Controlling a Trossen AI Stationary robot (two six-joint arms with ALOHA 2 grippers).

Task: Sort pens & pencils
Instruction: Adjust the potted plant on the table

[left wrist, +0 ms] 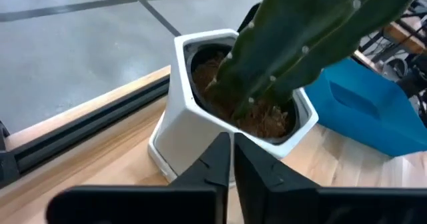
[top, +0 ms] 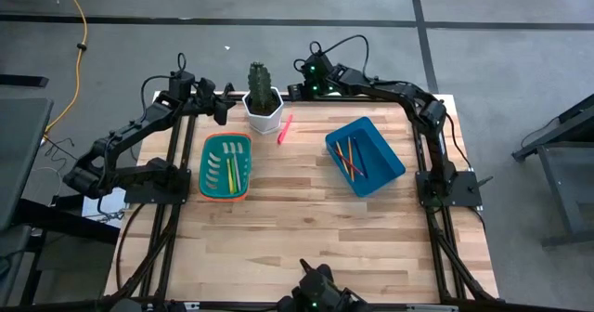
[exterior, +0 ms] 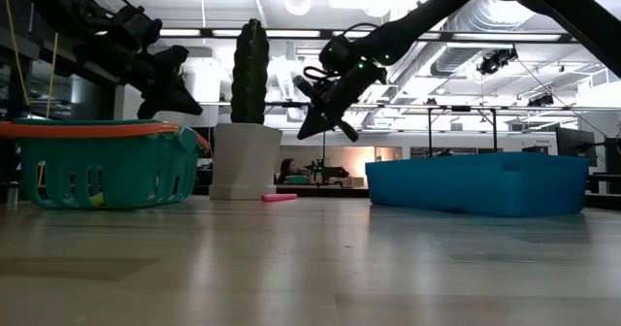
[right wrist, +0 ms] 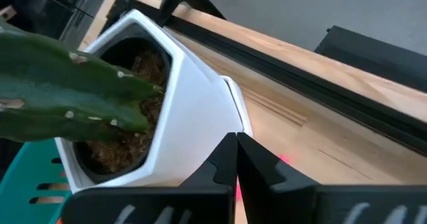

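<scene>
Pink pen [top: 285,128]: we find it loose on the tabletop near the far edge, unsorted. Pencils [top: 352,158] fill the blue bin [top: 382,145]; green basket [top: 213,171] takes pens. Left gripper [top: 221,110] and right gripper [top: 299,91]: both closed, empty, flanking the cactus pot [top: 263,114].

arms: matte black, jointed | cables: black (looped) | right wrist: green lights
</scene>
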